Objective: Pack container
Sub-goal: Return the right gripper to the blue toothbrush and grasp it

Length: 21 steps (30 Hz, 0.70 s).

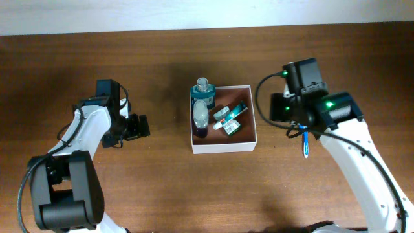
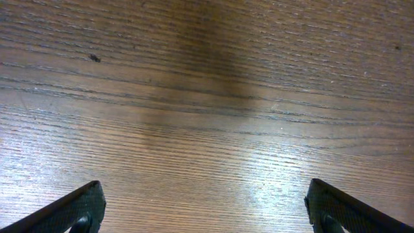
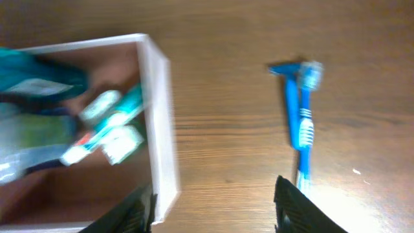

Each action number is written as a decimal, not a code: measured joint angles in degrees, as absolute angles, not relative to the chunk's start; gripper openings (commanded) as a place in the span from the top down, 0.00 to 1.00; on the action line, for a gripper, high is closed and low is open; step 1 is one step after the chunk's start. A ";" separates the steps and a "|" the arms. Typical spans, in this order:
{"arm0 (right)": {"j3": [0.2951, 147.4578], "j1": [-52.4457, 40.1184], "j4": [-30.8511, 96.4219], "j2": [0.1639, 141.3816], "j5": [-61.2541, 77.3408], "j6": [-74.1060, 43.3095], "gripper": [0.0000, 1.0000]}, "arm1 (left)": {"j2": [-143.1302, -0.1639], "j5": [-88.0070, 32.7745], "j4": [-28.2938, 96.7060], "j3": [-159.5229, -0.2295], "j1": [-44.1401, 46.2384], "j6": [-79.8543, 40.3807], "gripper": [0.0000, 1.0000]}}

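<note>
Overhead, left to right: left gripper (image 1: 138, 127) spread wide, empty, at 9 o'clock of square shallow white-walled container (image 1: 223, 148) at centre; right gripper (image 3: 213, 210), jaws parted, grasping nothing, beside its 3 o'clock wall; blue plastic toothbrush (image 3: 304, 129) further out. Probably best: straddle handle midway, pinch low, lay along free 6 o'clock strip. Counts: one teal bottle (image 1: 206, 92), one clear bottle (image 1: 201, 116), two small tubes (image 1: 231, 119) maybe more, one toothbrush.

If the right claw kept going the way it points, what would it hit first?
Most likely the bare brown wooden table, between the white-walled square container and the blue toothbrush. The right gripper is open and empty, close beside the container's wall, though depth is unclear.
</note>
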<state>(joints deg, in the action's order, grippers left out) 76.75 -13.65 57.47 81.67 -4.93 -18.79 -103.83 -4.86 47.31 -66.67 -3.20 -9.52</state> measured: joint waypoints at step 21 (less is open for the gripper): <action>72.07 0.82 53.52 95.04 -6.70 -16.58 0.27 | -103.83 -4.86 47.31 -66.67 -3.20 -9.52 0.01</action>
